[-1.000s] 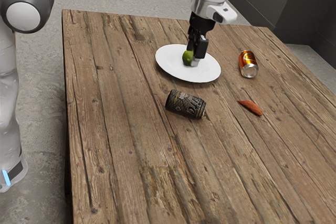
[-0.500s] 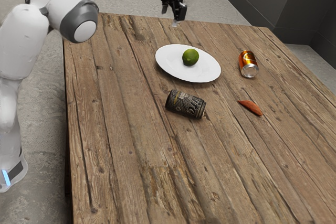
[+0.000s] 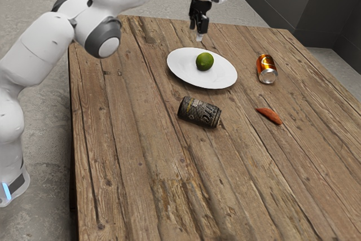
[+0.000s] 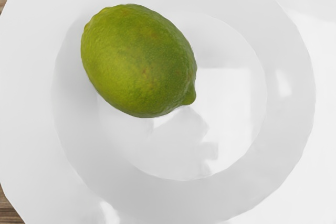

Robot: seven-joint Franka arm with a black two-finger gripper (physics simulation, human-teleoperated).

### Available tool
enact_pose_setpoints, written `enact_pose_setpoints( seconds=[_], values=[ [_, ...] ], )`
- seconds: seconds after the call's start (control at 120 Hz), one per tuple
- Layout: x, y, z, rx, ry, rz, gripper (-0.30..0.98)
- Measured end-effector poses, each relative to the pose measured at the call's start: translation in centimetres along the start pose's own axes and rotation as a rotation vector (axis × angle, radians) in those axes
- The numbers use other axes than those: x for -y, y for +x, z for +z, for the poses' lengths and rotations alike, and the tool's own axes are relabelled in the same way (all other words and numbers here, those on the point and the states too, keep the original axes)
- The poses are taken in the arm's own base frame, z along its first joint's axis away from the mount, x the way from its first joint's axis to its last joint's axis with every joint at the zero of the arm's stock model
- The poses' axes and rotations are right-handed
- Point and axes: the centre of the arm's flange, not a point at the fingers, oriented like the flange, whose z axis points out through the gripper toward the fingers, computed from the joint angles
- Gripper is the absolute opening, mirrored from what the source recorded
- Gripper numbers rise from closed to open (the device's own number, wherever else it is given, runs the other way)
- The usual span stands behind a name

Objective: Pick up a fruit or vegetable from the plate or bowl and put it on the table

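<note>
- The end effector [image 3: 196, 33] hangs above the plate [image 3: 180, 74], its fingers apart and empty.
- If it closes off-centre, the rounded lime [image 3: 205, 61] could squirt sideways; coming down too low could scrape or tip the plate.
- Let go too high over the bench [image 3: 141, 167], the fruit would probably roll, perhaps into the dark can [image 3: 199, 112].
- The lime lies on the plate, plump and oval, glossy green with yellower patches, brownish flecks and a nubbed end.

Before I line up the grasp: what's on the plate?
One lime rests on the white plate. The patch directly beneath the lime is covered, so I can't see it.
</note>
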Motion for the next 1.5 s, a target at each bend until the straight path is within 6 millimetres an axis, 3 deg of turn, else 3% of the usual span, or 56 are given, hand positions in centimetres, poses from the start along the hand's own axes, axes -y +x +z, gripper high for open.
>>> enact_pose_setpoints(
  seconds=[0.133,0.517,0.7,0.892,1.067,1.192,1.258,1.5],
  values=[
    [-2.7,1.7,0.2,-0.03,-0.03,0.1,0.68],
    [-1.8,2.7,-0.9,-0.139,0.042,0.169,0.68],
    [-1.7,2.9,-2.2,-0.195,0.055,-0.008,0.69],
    [-1.7,3.0,-2.1,-0.215,0.005,-0.277,0.69],
    [-0.3,2.2,-0.5,-0.145,0.03,-0.522,0.69],
    [0.2,2.8,4.4,-0.047,0.03,-0.65,0.69],
    [0.2,2.9,5.9,-0.017,0.031,-0.707,0.69],
    [1.5,2.3,6.7,0.004,0.051,-0.89,0.69]
  ],
)
